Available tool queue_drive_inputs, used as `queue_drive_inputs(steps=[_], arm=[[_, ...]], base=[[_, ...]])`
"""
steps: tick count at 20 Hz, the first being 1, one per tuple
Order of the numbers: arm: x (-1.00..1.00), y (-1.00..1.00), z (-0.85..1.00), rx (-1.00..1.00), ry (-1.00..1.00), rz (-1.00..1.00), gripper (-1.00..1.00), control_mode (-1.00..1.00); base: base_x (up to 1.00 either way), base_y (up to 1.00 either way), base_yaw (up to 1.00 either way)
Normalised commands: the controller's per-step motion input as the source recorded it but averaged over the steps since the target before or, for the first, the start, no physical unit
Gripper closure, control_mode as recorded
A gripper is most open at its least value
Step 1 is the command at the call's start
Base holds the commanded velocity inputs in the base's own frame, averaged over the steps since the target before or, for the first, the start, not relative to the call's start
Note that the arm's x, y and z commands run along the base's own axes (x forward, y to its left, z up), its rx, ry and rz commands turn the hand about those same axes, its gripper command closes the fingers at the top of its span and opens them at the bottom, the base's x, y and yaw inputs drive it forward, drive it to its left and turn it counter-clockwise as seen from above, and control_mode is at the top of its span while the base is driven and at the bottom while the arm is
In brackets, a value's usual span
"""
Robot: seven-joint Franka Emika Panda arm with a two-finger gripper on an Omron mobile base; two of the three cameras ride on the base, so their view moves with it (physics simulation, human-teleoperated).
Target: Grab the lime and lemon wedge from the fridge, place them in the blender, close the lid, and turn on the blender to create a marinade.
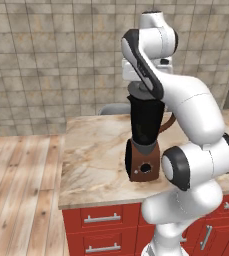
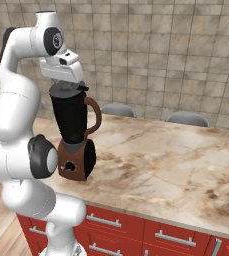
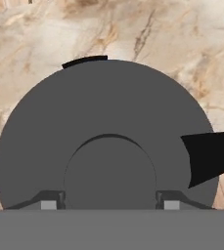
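The blender (image 1: 146, 125) (image 2: 72, 122) stands on the marble counter, with its brown base and round dark knob (image 1: 145, 168) towards the counter's front edge. Its curved brown handle (image 2: 94, 118) points away from my arm. The dark grey lid (image 3: 108, 112) (image 2: 66, 90) lies across the top of the black jug, and a thin arc of jug rim (image 3: 84, 61) shows past its far edge. My gripper (image 3: 111, 202) (image 2: 66, 82) is straight above the jug, its fingertips (image 3: 49, 204) pressed against both sides of the lid's centre knob. The lime and lemon wedge are hidden; the fridge is out of view.
The marble counter (image 1: 96, 150) stretches wide to the right (image 2: 176, 165) of the blender. Red drawers (image 1: 101, 220) sit under its front edge. Two grey chair backs (image 2: 118, 110) (image 2: 187, 118) rise behind the counter. Wooden floor (image 1: 16, 190) lies to the left.
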Motion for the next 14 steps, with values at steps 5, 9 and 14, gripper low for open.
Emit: queue_drive_inputs(steps=[5,9,14], arm=[[-0.03,0.00,-0.01,0.00,0.01,0.00,1.00,-1.00],[-0.20,0.00,-0.02,0.00,0.06,0.00,1.00,-1.00],[-0.40,0.00,0.00,0.00,0.06,0.00,1.00,-1.00]], base=[[0.00,0.00,0.00],[0.00,0.00,0.00],[0.00,0.00,0.00]])
